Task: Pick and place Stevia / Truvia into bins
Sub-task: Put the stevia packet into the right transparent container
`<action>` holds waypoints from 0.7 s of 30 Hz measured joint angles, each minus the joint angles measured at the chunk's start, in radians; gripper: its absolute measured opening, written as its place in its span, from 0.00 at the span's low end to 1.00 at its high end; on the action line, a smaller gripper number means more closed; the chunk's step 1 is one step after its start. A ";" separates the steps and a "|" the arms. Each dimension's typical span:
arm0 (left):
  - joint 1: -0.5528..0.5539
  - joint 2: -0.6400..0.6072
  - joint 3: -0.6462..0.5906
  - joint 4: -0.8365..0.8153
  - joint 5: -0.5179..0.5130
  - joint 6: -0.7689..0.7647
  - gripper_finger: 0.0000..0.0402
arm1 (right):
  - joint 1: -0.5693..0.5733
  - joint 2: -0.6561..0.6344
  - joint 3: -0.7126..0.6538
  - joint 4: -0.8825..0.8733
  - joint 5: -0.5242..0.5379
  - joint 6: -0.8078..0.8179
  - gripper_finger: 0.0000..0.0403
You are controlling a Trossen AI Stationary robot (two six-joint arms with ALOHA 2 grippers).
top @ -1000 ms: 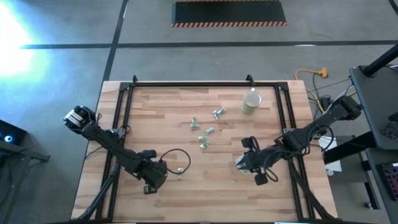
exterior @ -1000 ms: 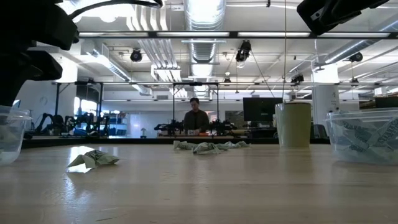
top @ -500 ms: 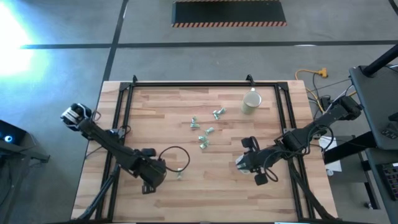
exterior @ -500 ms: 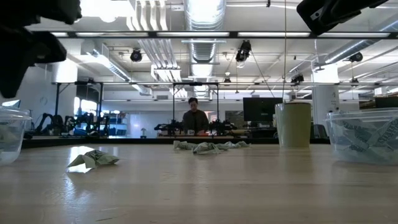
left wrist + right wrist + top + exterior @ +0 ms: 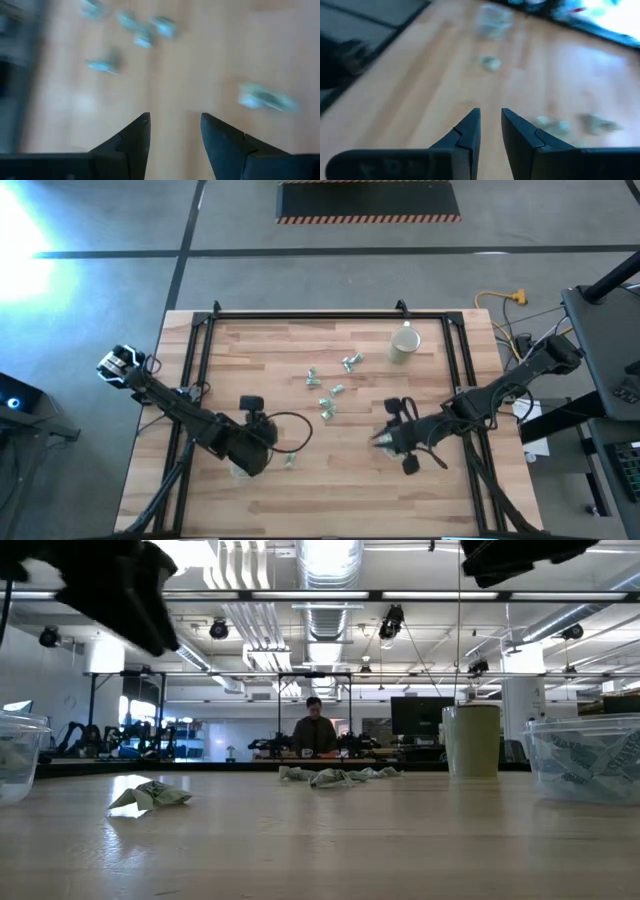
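Observation:
Several pale green-and-white Stevia sachets [image 5: 327,392] lie scattered on the wooden table's middle, and in the low view they show as a heap [image 5: 335,777]. A single sachet [image 5: 288,460] lies apart, near the table's left. My left gripper [image 5: 175,125] hangs open above the table just left of that lone sachet [image 5: 267,97], with nothing between its fingers. My right gripper [image 5: 491,120] is open by a narrow gap, empty, above the right clear bin [image 5: 585,755], which has sachets in it. The left clear bin [image 5: 15,755] stands at the near left.
A beige round cup [image 5: 404,343] stands at the far right of the table. A black frame [image 5: 300,318] runs along the far and side edges. A loop of cable [image 5: 285,432] lies by the left gripper. A person [image 5: 316,732] sits in the room behind.
My left gripper has risen from low over the left bin and rolled about its wrist, so that its camera now lies on the arm's far side. My right gripper has tipped a little and stayed in place. No sachet has moved.

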 joint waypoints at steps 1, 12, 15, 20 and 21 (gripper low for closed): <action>0.000 0.000 -0.002 -0.001 -0.068 0.009 0.39 | -0.011 0.000 -0.005 0.013 0.037 -0.006 0.16; 0.000 -0.005 -0.056 0.000 -0.382 0.020 0.39 | -0.294 0.076 -0.025 0.073 0.066 -0.015 0.20; 0.000 -0.006 -0.070 0.005 -0.386 0.013 0.39 | -0.393 0.140 -0.026 0.114 -0.071 -0.077 0.22; 0.000 -0.014 -0.103 0.000 -0.386 -0.003 0.39 | -0.517 0.260 0.004 0.148 -0.278 -0.197 0.27; 0.000 -0.017 -0.108 -0.002 -0.387 -0.007 0.39 | -0.532 0.281 0.013 0.145 -0.290 -0.222 0.28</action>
